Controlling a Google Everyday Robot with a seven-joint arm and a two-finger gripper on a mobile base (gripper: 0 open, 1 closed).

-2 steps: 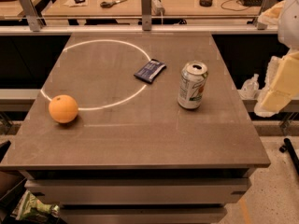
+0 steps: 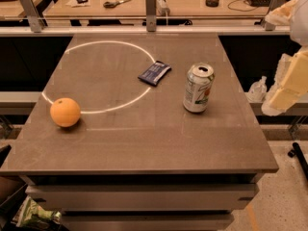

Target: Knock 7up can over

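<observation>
The 7up can (image 2: pixel 198 88) stands upright on the right half of the grey-brown table (image 2: pixel 144 148). It is silver-white with green markings and a red-orange spot, and its silver top has a pull tab. My gripper (image 2: pixel 283 94), cream-coloured, hangs off the table's right edge, to the right of the can and apart from it. Nothing is in contact with the can.
An orange (image 2: pixel 65 112) sits at the left, on a white circle line painted on the table. A dark blue snack packet (image 2: pixel 154 72) lies left of and behind the can. A railing and a desk with small items stand behind the table. A bottle (image 2: pixel 256 88) stands below the right edge.
</observation>
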